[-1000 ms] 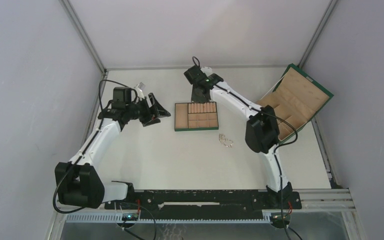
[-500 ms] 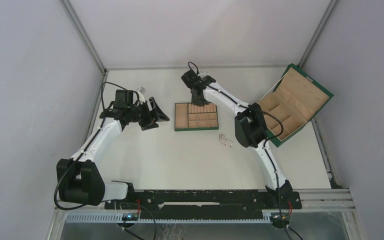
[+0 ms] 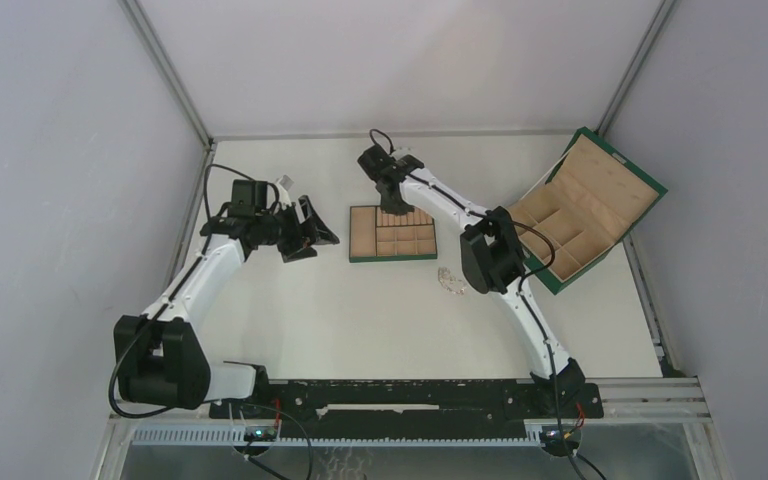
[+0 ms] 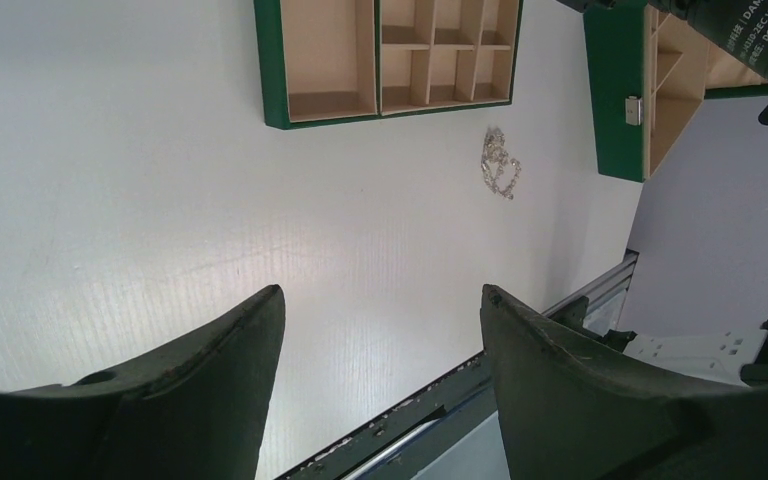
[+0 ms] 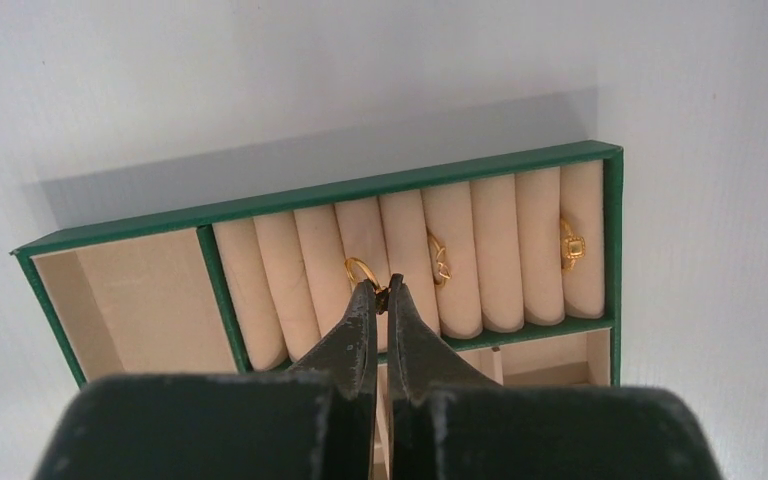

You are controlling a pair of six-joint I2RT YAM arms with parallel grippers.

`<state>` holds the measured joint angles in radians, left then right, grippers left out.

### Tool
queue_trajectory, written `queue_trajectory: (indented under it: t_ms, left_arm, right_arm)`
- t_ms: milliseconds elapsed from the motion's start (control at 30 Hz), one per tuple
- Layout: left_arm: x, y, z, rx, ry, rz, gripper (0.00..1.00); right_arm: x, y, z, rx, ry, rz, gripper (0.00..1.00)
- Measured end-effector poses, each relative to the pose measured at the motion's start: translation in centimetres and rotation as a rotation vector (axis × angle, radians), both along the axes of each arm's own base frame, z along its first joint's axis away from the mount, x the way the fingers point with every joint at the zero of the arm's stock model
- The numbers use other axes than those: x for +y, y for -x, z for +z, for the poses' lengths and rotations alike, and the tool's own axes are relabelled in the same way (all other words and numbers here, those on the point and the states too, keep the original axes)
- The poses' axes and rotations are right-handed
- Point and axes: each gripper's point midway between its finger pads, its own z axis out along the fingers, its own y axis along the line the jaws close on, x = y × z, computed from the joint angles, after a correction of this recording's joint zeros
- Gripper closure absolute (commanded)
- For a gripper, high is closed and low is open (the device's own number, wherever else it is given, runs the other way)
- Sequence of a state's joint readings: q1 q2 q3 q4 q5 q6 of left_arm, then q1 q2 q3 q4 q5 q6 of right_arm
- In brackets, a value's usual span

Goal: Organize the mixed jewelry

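Observation:
My right gripper (image 5: pixel 385 290) is shut on a thin gold ring (image 5: pixel 363 272) and holds it over the ring rolls of the tan tray (image 5: pixel 310 195). Two more gold rings (image 5: pixel 439 258) (image 5: pixel 571 245) sit in slots to the right. In the top view this gripper (image 3: pixel 392 198) is at the tray's far edge. The silvery chain tangle (image 3: pixel 451 281) lies on the table in front of the tray, also in the left wrist view (image 4: pixel 500 165). My left gripper (image 3: pixel 312 232) is open and empty, left of the tray.
The large green box (image 3: pixel 585 205) lies open at the right with its lid up; it also shows in the left wrist view (image 4: pixel 615 90). The tray's green rim (image 3: pixel 392 258) is mid-table. The enclosure walls stand close on all sides.
My right wrist has come down toward the tray's far edge, elbow swinging left. The left arm has hardly moved. The chain has not moved.

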<state>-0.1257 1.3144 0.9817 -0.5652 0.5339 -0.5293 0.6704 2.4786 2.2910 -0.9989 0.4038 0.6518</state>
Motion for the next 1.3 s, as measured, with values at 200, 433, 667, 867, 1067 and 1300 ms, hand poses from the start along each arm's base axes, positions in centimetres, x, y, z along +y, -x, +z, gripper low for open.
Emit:
queue_trajectory:
  t_ms: [200, 433, 667, 867, 1067, 1300]
  left_arm:
    - [0.0, 0.1, -0.4, 0.013, -0.005, -0.005, 0.24]
    - [0.0, 0.1, -0.7, 0.025, -0.010, -0.009, 0.24]
    - [0.1, 0.2, -1.0, 0.036, -0.012, -0.011, 0.24]
    - [0.1, 0.2, -1.3, 0.047, -0.014, -0.012, 0.24]
    - [0.1, 0.2, -1.3, 0.045, -0.018, -0.018, 0.24]
    - [0.1, 0.2, -1.4, 0.042, -0.021, -0.023, 0.24]
  right_arm:
    - [0.1, -0.4, -0.4, -0.012, 0.013, -0.003, 1.00]
    - [0.2, -0.6, -0.5, -0.021, 0.023, -0.005, 1.00]
    - [0.5, -0.7, -0.8, -0.022, 0.046, 0.006, 1.00]
    - [0.6, -0.5, -0.8, -0.031, 0.075, 0.011, 1.00]
    - [0.7, -0.4, -0.8, -0.037, 0.085, 0.015, 1.00]
    - [1.4, -0.1, -1.0, -0.039, 0.089, 0.030, 1.00]
